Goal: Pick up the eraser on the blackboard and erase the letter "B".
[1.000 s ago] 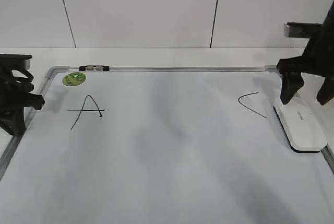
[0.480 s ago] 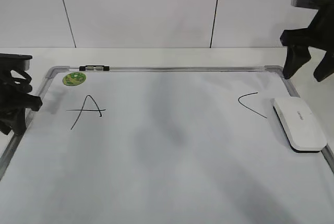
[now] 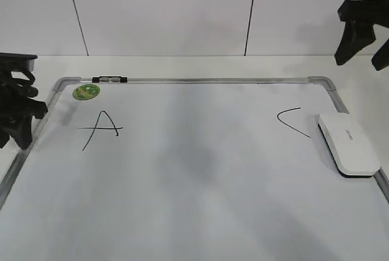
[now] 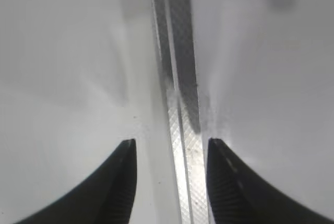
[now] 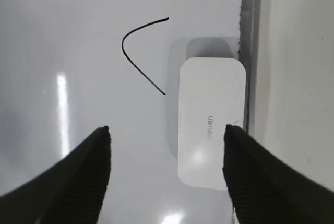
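Note:
The white eraser (image 3: 348, 144) lies flat on the whiteboard (image 3: 200, 80) against its right frame, beside a drawn "C" (image 3: 293, 121). No letter "B" shows; the board between the "A" (image 3: 102, 128) and the "C" is blank. My right gripper (image 3: 360, 60) is open and empty, high above the board's far right corner. In the right wrist view the eraser (image 5: 211, 122) lies below the open jaws (image 5: 167, 130), right of the "C" (image 5: 141, 51). My left gripper (image 3: 15, 128) is open and empty over the board's left frame (image 4: 180, 104), its jaws (image 4: 169, 145) either side of it.
A round green sticker (image 3: 86, 92) and a small black-and-clear clip (image 3: 109, 79) sit at the board's far left corner. A white panelled wall stands behind the table. The board's right frame (image 5: 254, 51) runs close beside the eraser.
My right gripper has risen from just over the eraser's far end up and to the right, open throughout. The eraser has stayed put. The left gripper has shifted slightly.

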Robot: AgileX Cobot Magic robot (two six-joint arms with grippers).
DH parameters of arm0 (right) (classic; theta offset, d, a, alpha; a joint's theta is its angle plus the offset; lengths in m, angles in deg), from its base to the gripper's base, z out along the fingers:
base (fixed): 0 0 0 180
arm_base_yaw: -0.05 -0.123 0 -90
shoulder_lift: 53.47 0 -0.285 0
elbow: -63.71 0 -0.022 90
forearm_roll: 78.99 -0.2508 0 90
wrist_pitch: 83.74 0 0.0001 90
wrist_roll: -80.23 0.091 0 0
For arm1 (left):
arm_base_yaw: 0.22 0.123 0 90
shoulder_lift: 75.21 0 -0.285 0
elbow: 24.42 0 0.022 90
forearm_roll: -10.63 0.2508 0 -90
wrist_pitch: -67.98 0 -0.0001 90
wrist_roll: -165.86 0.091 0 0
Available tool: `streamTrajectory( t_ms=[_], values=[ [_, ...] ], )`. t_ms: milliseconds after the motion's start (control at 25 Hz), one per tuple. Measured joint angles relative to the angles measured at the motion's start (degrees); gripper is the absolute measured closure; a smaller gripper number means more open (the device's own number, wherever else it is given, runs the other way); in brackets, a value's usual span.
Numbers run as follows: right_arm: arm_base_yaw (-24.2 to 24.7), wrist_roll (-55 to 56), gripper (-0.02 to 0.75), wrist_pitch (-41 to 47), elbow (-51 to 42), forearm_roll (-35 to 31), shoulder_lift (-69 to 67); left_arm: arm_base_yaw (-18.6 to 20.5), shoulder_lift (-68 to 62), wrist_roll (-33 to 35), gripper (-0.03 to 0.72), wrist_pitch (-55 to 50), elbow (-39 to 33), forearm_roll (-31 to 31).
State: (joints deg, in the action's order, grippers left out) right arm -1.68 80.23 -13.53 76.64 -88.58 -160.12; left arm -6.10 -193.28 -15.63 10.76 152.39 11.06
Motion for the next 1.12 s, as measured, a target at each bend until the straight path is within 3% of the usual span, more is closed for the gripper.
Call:
streamTrajectory(
  t_ms=[440,680,920,1120],
  values=[
    [0.0,0.0,0.219,0.2,-7.0,-3.1,13.1,0.0,13.1,0.0,0.396,-11.7,2.0,1.3],
    [0.0,0.0,0.219,0.6,-16.4,-1.8,23.5,0.0,23.7,0.0,0.445,-12.7,2.0,1.3],
    [0.0,-0.3,0.219,0.9,-24.8,4.4,35.0,0.0,35.7,0.0,0.451,-13.2,1.5,-0.4],
    [0.0,-0.3,0.219,1.3,-31.7,5.7,46.1,0.0,47.8,0.0,0.452,-14.1,-1.8,-0.8]
  ],
)
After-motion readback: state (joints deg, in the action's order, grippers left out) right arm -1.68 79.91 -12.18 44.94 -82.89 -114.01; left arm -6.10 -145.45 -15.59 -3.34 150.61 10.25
